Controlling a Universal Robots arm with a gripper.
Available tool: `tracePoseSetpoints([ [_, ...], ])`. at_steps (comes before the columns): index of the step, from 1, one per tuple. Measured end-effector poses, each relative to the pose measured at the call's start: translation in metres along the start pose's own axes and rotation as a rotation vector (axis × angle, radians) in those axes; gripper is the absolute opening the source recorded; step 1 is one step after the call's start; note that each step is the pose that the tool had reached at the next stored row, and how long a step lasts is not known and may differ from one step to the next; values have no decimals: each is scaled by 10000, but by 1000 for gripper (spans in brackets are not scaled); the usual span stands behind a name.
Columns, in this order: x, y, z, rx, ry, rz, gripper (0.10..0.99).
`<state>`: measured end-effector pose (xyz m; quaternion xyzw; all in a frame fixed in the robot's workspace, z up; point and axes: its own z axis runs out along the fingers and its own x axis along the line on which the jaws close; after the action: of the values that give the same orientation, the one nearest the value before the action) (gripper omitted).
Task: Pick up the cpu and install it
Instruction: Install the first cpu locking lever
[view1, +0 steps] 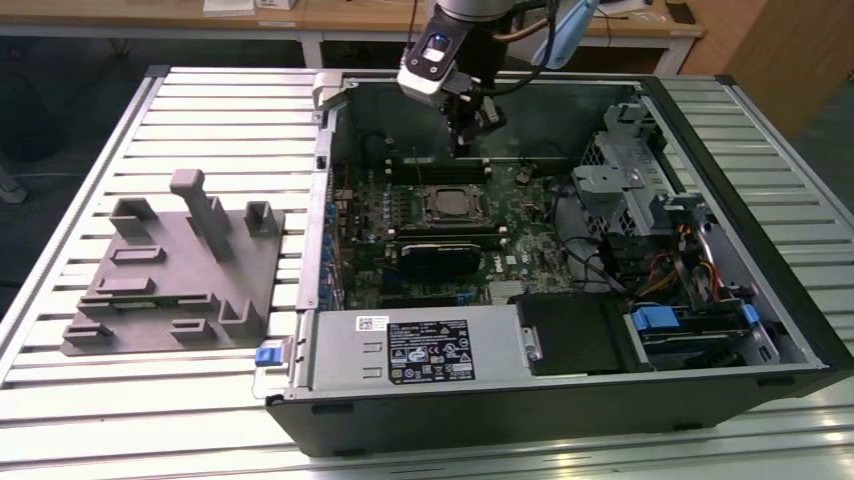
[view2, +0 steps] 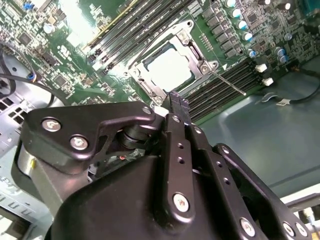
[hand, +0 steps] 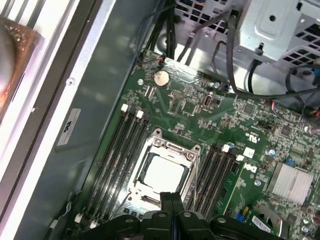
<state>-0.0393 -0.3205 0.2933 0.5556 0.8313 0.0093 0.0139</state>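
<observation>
The cpu (view1: 447, 197) (view2: 167, 67) (hand: 162, 175), a small square chip with a pale silver face, lies flat in the metal socket frame (hand: 165, 145) on the green motherboard (view1: 527, 245) inside the open computer case. My gripper (view1: 463, 140) (view2: 177, 102) (hand: 172, 197) hangs above the board, just past the socket's far edge in the exterior view. Its two black fingers are pressed together with nothing between them. A thin socket lever (view2: 227, 84) sticks out beside the frame.
A grey plastic tray (view1: 174, 270) with upright blocks lies on the slatted table at the exterior view's left. Inside the case are a black expansion card (view1: 441, 255), a power supply (view1: 414, 345), drive cages (view1: 641, 180) and loose cables (view1: 667, 270). Memory slots (hand: 117, 160) flank the socket.
</observation>
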Motion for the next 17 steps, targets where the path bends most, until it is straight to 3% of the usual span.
tracePoseSetpoints([
  [17,-1,-1,0,-22,55,-1797,106],
])
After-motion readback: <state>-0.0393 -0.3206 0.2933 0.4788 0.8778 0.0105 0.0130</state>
